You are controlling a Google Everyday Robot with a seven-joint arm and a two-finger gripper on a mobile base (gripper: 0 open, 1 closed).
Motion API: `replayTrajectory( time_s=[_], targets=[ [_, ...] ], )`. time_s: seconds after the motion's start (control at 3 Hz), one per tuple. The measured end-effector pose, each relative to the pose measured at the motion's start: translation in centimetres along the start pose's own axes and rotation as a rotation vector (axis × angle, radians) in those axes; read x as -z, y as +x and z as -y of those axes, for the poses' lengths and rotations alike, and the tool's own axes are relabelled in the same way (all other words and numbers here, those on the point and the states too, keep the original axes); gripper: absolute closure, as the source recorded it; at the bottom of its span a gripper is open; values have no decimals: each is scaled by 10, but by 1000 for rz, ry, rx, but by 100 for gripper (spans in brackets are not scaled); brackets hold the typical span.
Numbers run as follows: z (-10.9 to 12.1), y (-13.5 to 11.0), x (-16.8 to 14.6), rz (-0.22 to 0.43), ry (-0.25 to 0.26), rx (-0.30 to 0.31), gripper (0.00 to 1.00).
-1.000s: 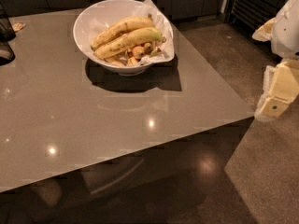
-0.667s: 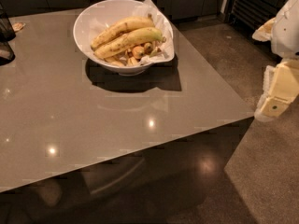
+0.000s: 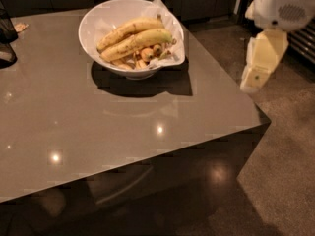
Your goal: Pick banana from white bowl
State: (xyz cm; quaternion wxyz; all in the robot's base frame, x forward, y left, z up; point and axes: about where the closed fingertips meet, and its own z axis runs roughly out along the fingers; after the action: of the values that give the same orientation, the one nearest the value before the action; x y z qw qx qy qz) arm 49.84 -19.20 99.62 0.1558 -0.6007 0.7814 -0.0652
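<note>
The white bowl point(image 3: 98, 21) stands at the back of the grey table point(image 3: 98, 132), lined with crumpled white paper point(image 3: 170, 31). Two yellow, brown-spotted bananas point(image 3: 135, 39) lie across it on top of small snack pieces. My gripper point(image 3: 254, 77), a cream-coloured piece hanging from the white arm point(image 3: 278, 6), is at the right. It is off the table's right edge, well to the right of the bowl and apart from it. It holds nothing that I can see.
A dark object point(image 3: 7, 38) stands at the table's left edge with a small scrap point(image 3: 20, 27) behind it. The table's right corner point(image 3: 261, 119) lies just below the gripper. Dark cabinets run along the back; carpet is at the right.
My arm has moved left and up in the view, closer to the table's right edge. The bowl and bananas have not moved.
</note>
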Motion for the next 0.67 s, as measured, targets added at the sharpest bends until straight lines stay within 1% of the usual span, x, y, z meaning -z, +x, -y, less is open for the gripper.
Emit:
replayTrajectory(
  time_s=[0.33,0.67],
  targets=[
    [31,-33,-8,-15,0,55,0],
    [37,-45,-5,8,22,67,0]
  ],
)
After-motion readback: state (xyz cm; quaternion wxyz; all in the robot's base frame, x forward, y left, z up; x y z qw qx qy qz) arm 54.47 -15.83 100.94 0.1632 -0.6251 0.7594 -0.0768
